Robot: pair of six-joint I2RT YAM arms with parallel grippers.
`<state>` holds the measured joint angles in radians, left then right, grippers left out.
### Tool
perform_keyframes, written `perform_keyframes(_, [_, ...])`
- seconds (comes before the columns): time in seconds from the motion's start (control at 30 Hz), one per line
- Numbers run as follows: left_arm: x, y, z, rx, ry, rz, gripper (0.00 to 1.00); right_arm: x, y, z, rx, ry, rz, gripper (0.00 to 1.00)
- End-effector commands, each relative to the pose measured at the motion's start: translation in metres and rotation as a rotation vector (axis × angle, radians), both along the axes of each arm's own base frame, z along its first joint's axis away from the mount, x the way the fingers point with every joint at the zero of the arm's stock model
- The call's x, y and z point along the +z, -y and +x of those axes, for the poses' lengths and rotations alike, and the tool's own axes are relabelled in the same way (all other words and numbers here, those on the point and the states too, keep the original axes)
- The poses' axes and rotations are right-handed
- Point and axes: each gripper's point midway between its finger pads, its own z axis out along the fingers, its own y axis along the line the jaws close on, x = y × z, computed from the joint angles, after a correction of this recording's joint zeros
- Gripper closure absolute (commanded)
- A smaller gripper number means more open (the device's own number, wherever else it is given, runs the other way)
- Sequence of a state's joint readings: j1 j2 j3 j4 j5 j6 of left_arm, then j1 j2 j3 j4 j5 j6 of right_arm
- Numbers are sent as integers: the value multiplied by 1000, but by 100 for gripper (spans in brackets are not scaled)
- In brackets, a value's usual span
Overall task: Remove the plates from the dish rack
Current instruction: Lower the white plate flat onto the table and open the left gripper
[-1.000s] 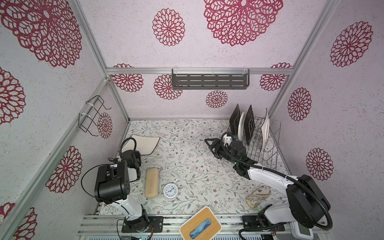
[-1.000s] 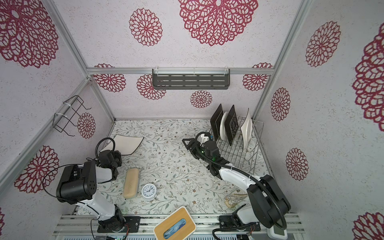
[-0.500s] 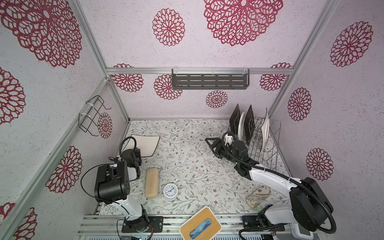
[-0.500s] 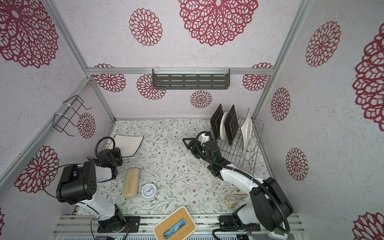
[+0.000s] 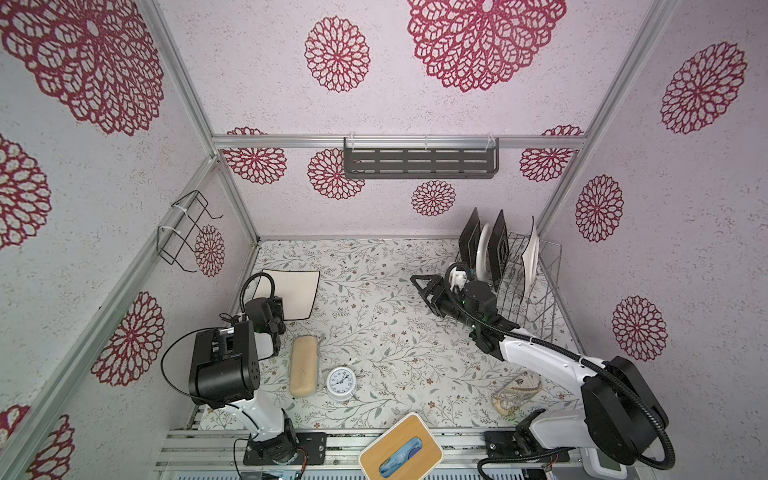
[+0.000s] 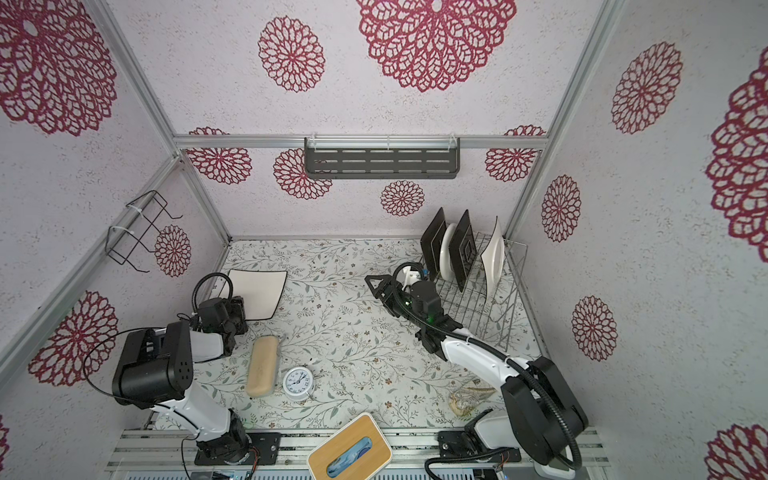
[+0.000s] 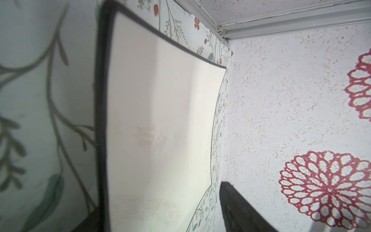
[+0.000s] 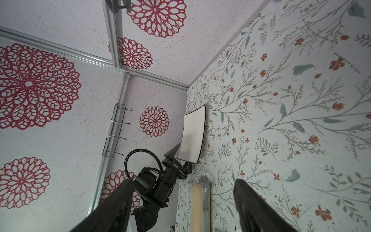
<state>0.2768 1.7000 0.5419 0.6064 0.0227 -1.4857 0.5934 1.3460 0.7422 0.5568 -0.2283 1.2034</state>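
Plates [image 5: 498, 245]: four racked upright, white plate [image 5: 293, 293] flat; left fingers [image 7: 234, 206] and right fingers [image 8: 253, 206] released.

A white, black-rimmed plate [image 5: 293, 293], floral-print table [image 5: 374, 332], walls [image 5: 415, 104] with red rosettes.

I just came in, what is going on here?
The left gripper, jaws open, is at the edge of a white square plate lying flat on the table. The right gripper is open and empty near the dish rack, where four more stand upright: two dark plates, a round white plate, a squarish white plate.
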Motion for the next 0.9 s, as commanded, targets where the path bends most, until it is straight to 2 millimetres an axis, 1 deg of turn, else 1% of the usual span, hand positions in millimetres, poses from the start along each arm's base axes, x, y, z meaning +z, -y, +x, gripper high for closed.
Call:
perform_keyframes(0.0, [25,2,13,-35,58,29,21,18,8,-1,-26,56,8,17])
perform_keyframes(0.07, [21,3,12,-40,45,20,17,18,8,-1,-26,56,8,17])
perform_keyframes(0.1, [19,4,12,-46,37,18,12,19,8,-1,-26,57,10,17])
perform_keyframes(0.13, [16,5,12,-51,27,16,2,20,8,-2,-26,58,9,17])
perform_keyframes(0.27, [13,7,8,-54,21,10,3,21,10,-3,-29,63,7,17])
perform_keyframes(0.43, [14,6,0,-52,-22,26,3,21,13,-6,-36,62,-2,17])
perform_keyframes(0.5, [11,8,-3,-60,-42,20,3,22,15,-7,-43,63,-10,17])
perform_keyframes(0.77, [-3,15,-26,-78,-130,13,3,27,26,-15,-64,79,-13,17])
perform_keyframes(0.87, [-4,18,-33,-90,-137,16,3,29,31,-20,-75,85,-23,17])
